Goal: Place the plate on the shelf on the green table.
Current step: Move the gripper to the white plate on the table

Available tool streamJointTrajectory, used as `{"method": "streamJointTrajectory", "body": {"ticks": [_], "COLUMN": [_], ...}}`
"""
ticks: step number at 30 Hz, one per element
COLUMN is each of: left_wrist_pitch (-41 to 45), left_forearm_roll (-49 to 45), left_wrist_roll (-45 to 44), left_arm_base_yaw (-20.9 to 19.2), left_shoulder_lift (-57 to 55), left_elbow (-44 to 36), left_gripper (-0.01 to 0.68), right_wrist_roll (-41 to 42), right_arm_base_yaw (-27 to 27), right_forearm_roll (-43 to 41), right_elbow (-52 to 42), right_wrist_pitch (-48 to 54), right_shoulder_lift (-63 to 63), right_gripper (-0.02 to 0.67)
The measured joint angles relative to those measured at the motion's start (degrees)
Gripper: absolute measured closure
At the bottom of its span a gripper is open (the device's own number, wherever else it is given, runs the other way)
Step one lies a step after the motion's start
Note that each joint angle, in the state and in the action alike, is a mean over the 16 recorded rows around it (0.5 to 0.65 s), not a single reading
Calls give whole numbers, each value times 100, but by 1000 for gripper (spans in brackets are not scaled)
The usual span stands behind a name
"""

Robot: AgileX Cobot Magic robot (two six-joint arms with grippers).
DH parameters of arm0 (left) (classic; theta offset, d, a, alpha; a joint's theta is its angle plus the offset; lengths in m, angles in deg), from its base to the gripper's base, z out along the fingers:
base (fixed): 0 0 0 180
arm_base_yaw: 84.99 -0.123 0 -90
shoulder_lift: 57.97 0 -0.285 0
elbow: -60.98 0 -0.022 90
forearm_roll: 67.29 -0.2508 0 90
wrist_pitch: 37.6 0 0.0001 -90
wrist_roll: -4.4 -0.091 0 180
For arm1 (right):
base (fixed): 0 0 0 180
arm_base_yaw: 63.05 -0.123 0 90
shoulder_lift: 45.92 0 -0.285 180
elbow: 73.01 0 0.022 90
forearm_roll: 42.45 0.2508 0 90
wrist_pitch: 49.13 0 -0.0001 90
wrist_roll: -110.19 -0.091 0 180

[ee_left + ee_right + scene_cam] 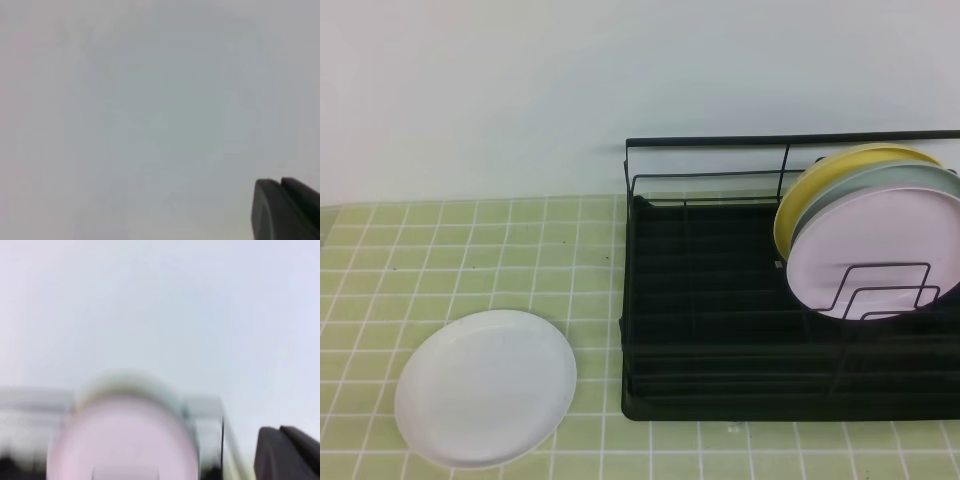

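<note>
The plain white plate [486,388] lies flat on the green table [470,250] at the front left, just left of the shelf. The shelf [720,300] is a black wire rack on a black tray, standing on the right. Neither gripper shows in the exterior high view. In the left wrist view my left gripper [281,186] is only dark fingertips pressed together at the lower right, against a blank pale wall. My right gripper [281,432] looks the same, shut and holding nothing, with the blurred shelf rail [222,440] beside it.
A pale pink plate [875,255] stands upright in the shelf's right dividers, with a pale green plate [880,180] and a yellow plate [800,200] behind it. The pink plate [125,440] shows blurred in the right wrist view. A white wall runs behind the table.
</note>
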Motion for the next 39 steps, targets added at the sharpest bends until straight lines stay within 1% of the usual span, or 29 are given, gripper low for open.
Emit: {"method": "streamJointTrajectory", "body": {"ticks": [5,8,12,17,22,26,29,33,36,39], "left_wrist_pitch": [-1342,-2133,-2916,-3427,-3517,-3401,-3285,-3109,-2859,-2400], "left_forearm_roll": [-14,-42,-169,-553,-1214,-1697,-1881,-1731,-1362,-884], "left_wrist_roll": [-1,-1,-1,-1,-1,18,33,32,26,-7], "left_arm_base_yaw": [0,0,0,0,0,0,0,0,0,0], "left_shoulder_lift": [0,0,0,0,0,0,0,0,0,0], "left_elbow": [0,0,0,0,0,0,0,0,0,0], "left_gripper": [673,673,673,673,673,673,673,673,673,673], "right_wrist_roll": [-18,-29,-44,-47,-36,-27,-19,-21,-12,63], "right_arm_base_yaw": [0,0,0,0,0,0,0,0,0,0], "right_forearm_roll": [2,4,7,29,74,106,130,144,142,124], "right_elbow": [0,-1,-1,-1,-1,-1,-1,8,87,233], "right_wrist_pitch": [-1382,-1993,-2488,-2746,-2813,-2786,-2684,-2406,-2054,-1615], "right_shoulder_lift": [0,-1,-1,-1,-1,-1,-1,-1,0,0], "right_gripper": [650,650,650,650,650,650,650,650,650,651]}}
